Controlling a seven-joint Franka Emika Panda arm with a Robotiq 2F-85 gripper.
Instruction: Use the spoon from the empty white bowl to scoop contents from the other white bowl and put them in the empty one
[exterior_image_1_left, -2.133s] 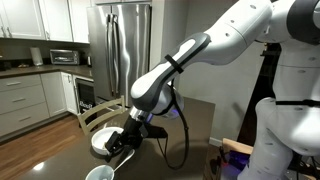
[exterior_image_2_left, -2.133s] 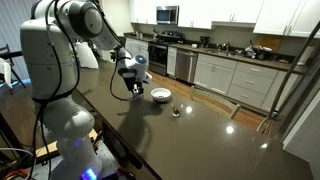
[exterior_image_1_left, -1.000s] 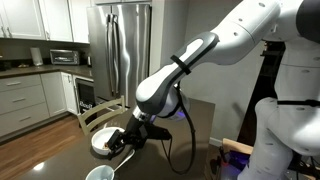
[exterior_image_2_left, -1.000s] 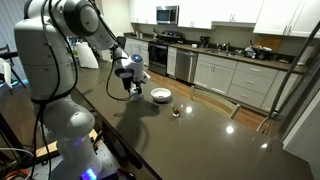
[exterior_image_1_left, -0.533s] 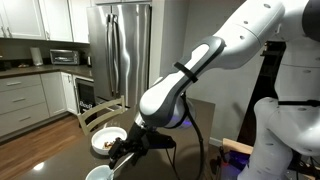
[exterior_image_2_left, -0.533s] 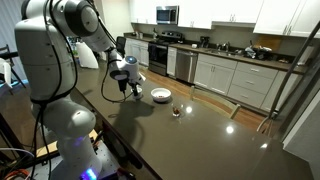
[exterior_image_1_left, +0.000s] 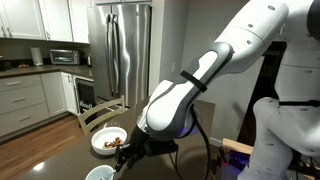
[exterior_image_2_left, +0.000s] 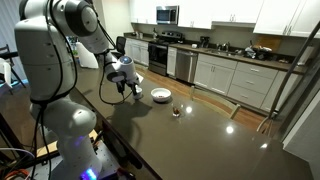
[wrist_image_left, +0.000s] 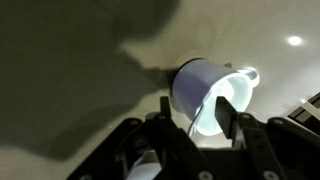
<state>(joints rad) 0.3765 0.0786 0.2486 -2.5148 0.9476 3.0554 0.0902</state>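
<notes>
**A:** Where is the tool (exterior_image_1_left: 124, 157) just now?

**B:** It hangs just over the small white bowl (exterior_image_1_left: 99, 173), at about 2 o'clock of it in an exterior view. The wide white bowl (exterior_image_1_left: 108, 139) sits near it on the desk (exterior_image_2_left: 205, 140), at 12 o'clock from the small bowl, with its brown chunks (exterior_image_1_left: 110, 142) inside.

**A:** And the spoon?

**B:** In the wrist view a pale slim shape pokes past the small bowl's rim at 8 o'clock. I take that for the spoon (wrist_image_left: 245, 76). A thin pale line runs back from it between the fingers (wrist_image_left: 164, 112).

**A:** So it's gripped?

**B:** I cannot tell. The fingers stand a narrow gap apart around that line, but the picture is too dark to show contact.

**A:** Which step, then?

**B:** The small bowl looks clean inside, so no chunks have landed. I'd judge this is work at the small bowl: taking up the spoon, or bringing it over. The next move calls for a firm, level hold on the handle.
</notes>
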